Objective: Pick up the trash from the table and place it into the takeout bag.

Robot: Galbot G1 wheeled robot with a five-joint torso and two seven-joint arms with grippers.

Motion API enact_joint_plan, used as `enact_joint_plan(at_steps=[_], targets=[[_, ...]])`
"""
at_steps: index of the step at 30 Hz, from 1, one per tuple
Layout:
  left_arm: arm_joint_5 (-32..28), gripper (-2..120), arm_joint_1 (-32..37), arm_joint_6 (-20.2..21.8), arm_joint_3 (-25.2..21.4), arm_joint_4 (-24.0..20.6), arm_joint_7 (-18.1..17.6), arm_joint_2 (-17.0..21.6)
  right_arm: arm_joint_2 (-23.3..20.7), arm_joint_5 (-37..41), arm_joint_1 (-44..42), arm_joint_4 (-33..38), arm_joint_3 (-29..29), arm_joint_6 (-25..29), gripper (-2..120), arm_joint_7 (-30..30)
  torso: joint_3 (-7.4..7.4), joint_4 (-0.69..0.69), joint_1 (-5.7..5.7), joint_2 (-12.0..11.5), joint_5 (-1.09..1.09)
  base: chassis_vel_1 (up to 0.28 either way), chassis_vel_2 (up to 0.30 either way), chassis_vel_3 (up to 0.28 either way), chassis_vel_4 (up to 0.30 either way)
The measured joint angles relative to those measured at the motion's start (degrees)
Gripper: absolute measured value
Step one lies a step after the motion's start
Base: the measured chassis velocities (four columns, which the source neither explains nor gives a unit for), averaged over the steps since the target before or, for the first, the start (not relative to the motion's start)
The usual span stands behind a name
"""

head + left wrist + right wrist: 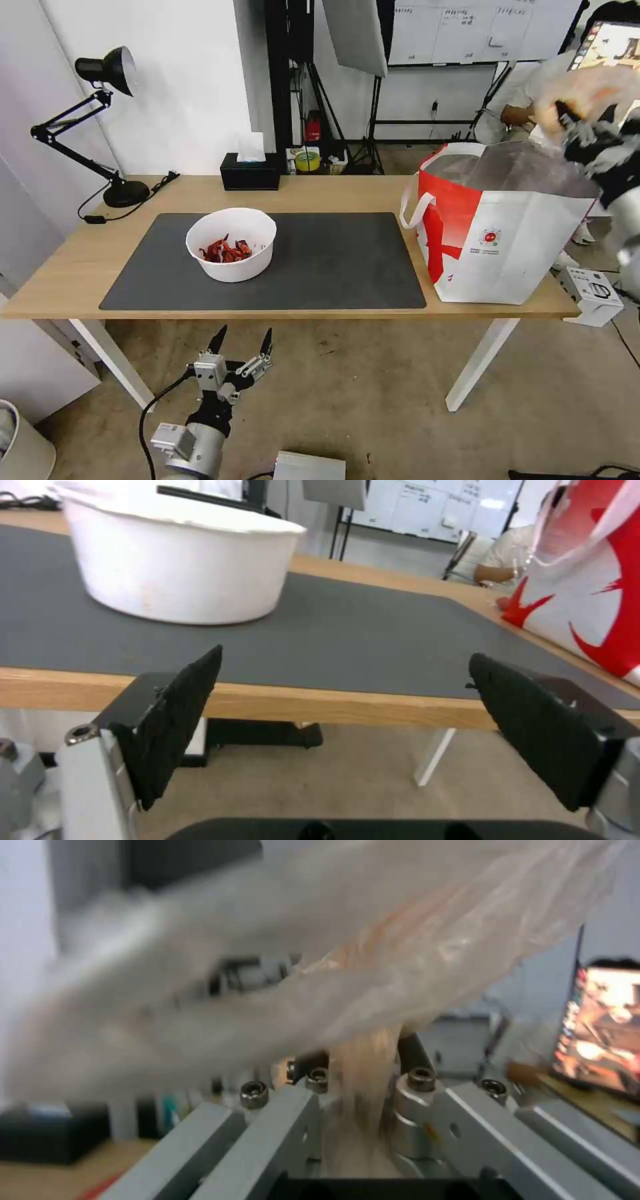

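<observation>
A crumpled piece of clear plastic with orange-brown stains is held pinched in the clenched right pincer, raised above the far right rim of the open takeout bag, whose mouth lies directly below and slightly left of it. The white bowl of red shells is left on the grey mat, just beyond the released left pincer, which is moving just in front of the near edge of the counter; the left arm is judged nearer.
</observation>
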Motion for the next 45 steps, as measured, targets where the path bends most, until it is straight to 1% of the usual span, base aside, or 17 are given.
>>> enact_joint_plan(at_steps=[2, 3, 5, 6, 9, 17, 20, 26, 30, 31, 34, 35, 37, 39, 41, 42, 45], targets=[[0.03, 100, -0.52, -0.02, 1.12, 0.32, 0.2, 0.05, -2.46, 3.81, 5.97, -1.87, -5.21, -5.23, 5, 3.0, 0.0, 0.0, 0.0, 0.0, 0.01, 0.0, 0.0, 0.0, 0.0], [0.03, 100, -0.52, -0.02, 1.12, 0.32, 0.2, 0.05, -2.46, 3.81, 5.97, -1.87, -5.21, -5.23, 5, 3.0, 0.0, 0.0, 0.0, 0.0, 0.01, 0.0, 0.0, 0.0, 0.0], [0.66, 100, -0.55, -0.03, 2.95, 0.33, 0.3, -0.07, -3.23, 7.28, 10.75, -2.81, -9.58, -9.73, 5, 6.17, 0.0, 0.0, 0.0, 0.0, 0.01, 0.0, 0.0, 0.0, 0.0], [0.66, 100, -0.55, -0.03, 2.95, 0.33, 0.3, -0.07, -3.23, 7.28, 10.75, -2.81, -9.58, -9.73, 5, 6.17, 0.0, 0.0, 0.0, 0.0, 0.01, 0.0, 0.0, 0.0, 0.0], [1.82, 100, -0.47, -0.12, 5.47, 0.25, 0.37, -0.82, -3.43, 12.18, 14.16, -3.04, -12.47, -16.1, 5, 9.77, 0.0, 0.0, 0.0, 0.0, 0.01, 0.0, 0.0, 0.0, 0.0], [2.27, 100, -0.82, -0.39, 7.17, 0.84, 0.47, -0.67, -3.34, 15.28, 15.2, -3.46, -14.16, -21.86, 4, 13.61, 0.0, 0.0, 0.0, 0.0, 0.01, 0.0, 0.0, 0.0, 0.0], [2.27, 100, -1.58, -0.4, 7.65, 1.5, 0.52, -0.34, -2.82, 16.58, 15.56, -3.56, -14.9, -23.91, 4, 16.55, 0.0, 0.0, 0.0, 0.0, 0.01, 0.0, 0.0, 0.0, 0.0], [2.28, 100, -2.3, -0.4, 8.42, 2.05, 0.52, -0.27, -1.87, 17.55, 15.68, -3.7, -14.99, -24.69, 5, 18.66, 0.0, 0.0, 0.0, 0.0, 0.0, 0.0, 0.0, 0.0, 0.0], [2.28, 100, -2.42, -0.35, 8.5, 2.03, 0.53, 0.03, -1.5, 17.55, 14.89, -3.44, -14.68, -24.79, 21, 19.18, 0.0, 0.0, 0.0, 0.0, 0.0, 0.0, 0.0, 0.0, 0.0], [2.28, 100, -2.42, -0.35, 8.5, 2.03, 0.53, 0.03, -1.5, 17.55, 14.89, -3.44, -14.68, -24.79, 21, 19.18, 0.0, 0.0, 0.0, 0.0, 0.0, 0.0, 0.0, 0.0, 0.0], [2.16, 100, -2.24, -0.3, 7.91, 1.83, 0.53, 0.43, -1.51, 17.36, 14.07, -3.22, -14.12, -24.79, 36, 19.21, -0.01, 0.0, -0.01, 0.0, 0.0, 0.0, 0.0, 0.0, 0.0], [2.16, 100, -2.24, -0.3, 7.91, 1.83, 0.53, 0.43, -1.51, 17.36, 14.07, -3.22, -14.12, -24.79, 36, 19.21, -0.01, 0.0, -0.01, 0.0, 0.0, 0.0, 0.0, 0.0, 0.0], [2.06, 100, -2.22, -0.29, 7.68, 1.79, 0.53, 0.7, -1.44, 17.2, 13.98, -3.14, -14.03, -24.66, 48, 19.11, 0.0, 0.0, -0.01, 0.0, 0.0, 0.0, 0.0, 0.0, 0.0], [2.02, 100, -2.24, -0.27, 7.6, 1.78, 0.53, 0.77, -1.4, 17.15, 13.98, -3.09, -14.02, -24.52, 51, 19.04, 0.0, 0.0, -0.01, 0.0, 0.0, 0.0, 0.0, 0.0, 0.0], [1.97, 100, -2.25, -0.25, 7.56, 1.75, 0.52, 0.84, -1.31, 17.0, 13.98, -3.04, -14.0, -24.01, 61, 18.87, 0.0, 0.0, -0.01, 0.0, 0.0, 0.0, 0.0, 0.0, 0.0], [1.97, 100, -2.25, -0.25, 7.56, 1.75, 0.52, 0.84, -1.31, 17.0, 13.98, -3.04, -14.0, -24.01, 61, 18.87, 0.0, 0.0, -0.01, 0.0, 0.0, 0.0, 0.0, 0.0, 0.0], [1.95, 100, -2.2, -0.23, 7.55, 1.73, 0.45, 0.77, -1.14, 16.93, 13.96, -3.03, -13.89, -22.73, 78, 18.71, 0.0, 0.0, -0.01, 0.0, 0.0, 0.0, 0.0, 0.0, 0.0]])
